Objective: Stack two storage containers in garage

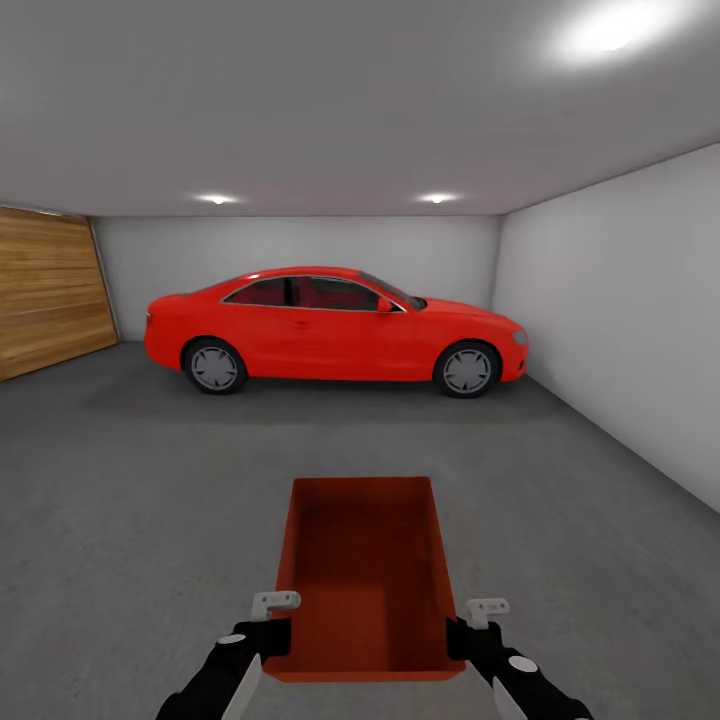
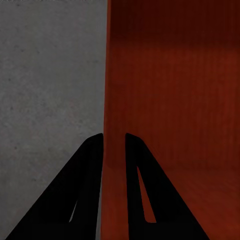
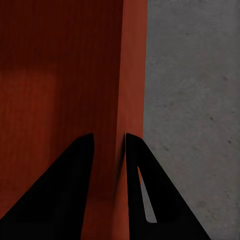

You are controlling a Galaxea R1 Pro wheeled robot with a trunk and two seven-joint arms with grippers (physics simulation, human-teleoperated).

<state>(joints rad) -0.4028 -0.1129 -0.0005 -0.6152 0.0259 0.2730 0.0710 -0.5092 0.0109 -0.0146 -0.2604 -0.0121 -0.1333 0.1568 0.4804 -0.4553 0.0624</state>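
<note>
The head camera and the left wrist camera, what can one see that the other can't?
Head view alone: the red car, a wooden door, white walls, ceiling lights, and the right gripper on the bin's other side. Left wrist view alone: a close look at the thin wall pinched between two black fingers. Both: the orange-red bin, the grey floor and the left gripper.

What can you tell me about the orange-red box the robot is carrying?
The storage container is an orange-red, open-top rectangular bin with thin plain walls, and nothing shows inside it. It looks level, held lengthwise in front of the robot above the grey concrete floor. The left gripper pinches its left wall and the right gripper pinches its right wall.
</note>
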